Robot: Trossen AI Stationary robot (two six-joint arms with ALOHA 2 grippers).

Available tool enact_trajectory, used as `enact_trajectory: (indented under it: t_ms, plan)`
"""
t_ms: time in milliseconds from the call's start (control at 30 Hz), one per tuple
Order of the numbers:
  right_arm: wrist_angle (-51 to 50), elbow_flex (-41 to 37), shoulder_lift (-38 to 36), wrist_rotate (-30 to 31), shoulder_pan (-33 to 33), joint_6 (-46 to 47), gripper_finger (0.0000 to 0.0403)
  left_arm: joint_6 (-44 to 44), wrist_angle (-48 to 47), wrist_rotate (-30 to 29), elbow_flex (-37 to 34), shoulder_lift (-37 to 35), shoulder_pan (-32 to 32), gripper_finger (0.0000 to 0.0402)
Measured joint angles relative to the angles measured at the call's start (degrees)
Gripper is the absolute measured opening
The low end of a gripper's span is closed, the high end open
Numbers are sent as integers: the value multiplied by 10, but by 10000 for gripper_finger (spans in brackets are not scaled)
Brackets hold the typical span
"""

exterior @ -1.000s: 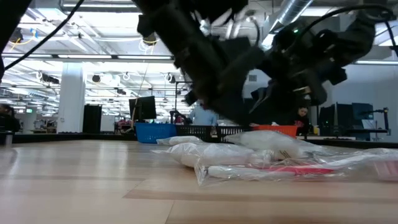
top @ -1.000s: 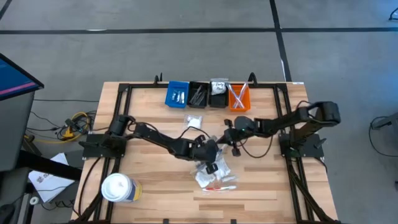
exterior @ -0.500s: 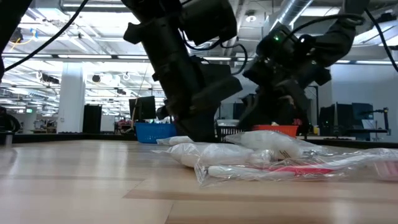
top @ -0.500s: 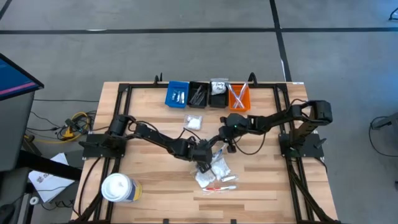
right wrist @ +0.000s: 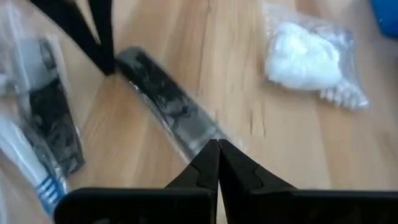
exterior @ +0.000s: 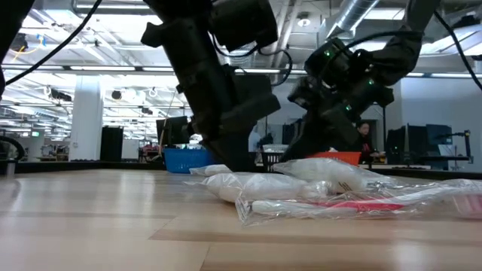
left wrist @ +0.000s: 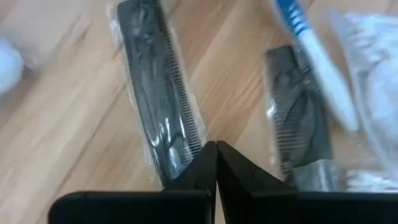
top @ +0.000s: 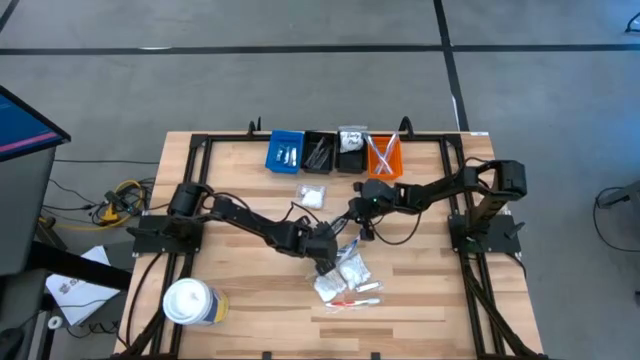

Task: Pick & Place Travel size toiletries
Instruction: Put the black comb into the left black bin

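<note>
A black comb in a clear wrapper (left wrist: 158,93) lies flat on the wooden table (top: 230,170). My left gripper (left wrist: 216,148) is shut with its tips at one end of the comb. My right gripper (right wrist: 217,146) is shut with its tips at the comb's other end (right wrist: 202,134). Beside it lie a second wrapped comb (left wrist: 297,118) and a blue and white toothbrush (left wrist: 311,56). They belong to the pile of travel size toiletries (top: 348,278). A white sachet (right wrist: 308,56) lies apart, toward the far edge. My left gripper's shut fingertips (right wrist: 107,62) slant down from the table's left onto the comb wrapper's end (left wrist: 186,163). The comb lies flat on the table. I cannot tell whether the tips touch it. My right gripper's shut tips slant down from the table's right at the wrapper's opposite end (right wrist: 208,138). Whether they touch it cannot be told.
Along the far edge stand a blue bin (top: 285,150), two black bins (top: 320,150) and an orange bin (top: 384,156). A large white tub with a yellow label (top: 190,302) lies at the near left. Bare wood shows on the table's left half.
My right gripper has gone toward the table's left edge and come to the comb's end. My left gripper has drawn a little toward the left edge, sunk slightly and tipped more steeply down. Both stay shut. The toiletries have not moved.
</note>
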Motion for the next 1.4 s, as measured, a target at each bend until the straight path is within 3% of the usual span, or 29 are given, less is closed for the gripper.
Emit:
enact_trajectory:
  t_ms: [367, 733, 1400]
  plan:
    - [15, 7, 10, 0, 0, 2, 0, 12, 0, -9, 0, -1, -4, 1]
    - [-36, 6, 10, 0, 30, 0, 0, 13, -3, -100, 1, -1, -3, 1]
    - [-33, 6, 10, -1, 57, -29, 0, -13, 8, -89, -54, -16, 18, 1]
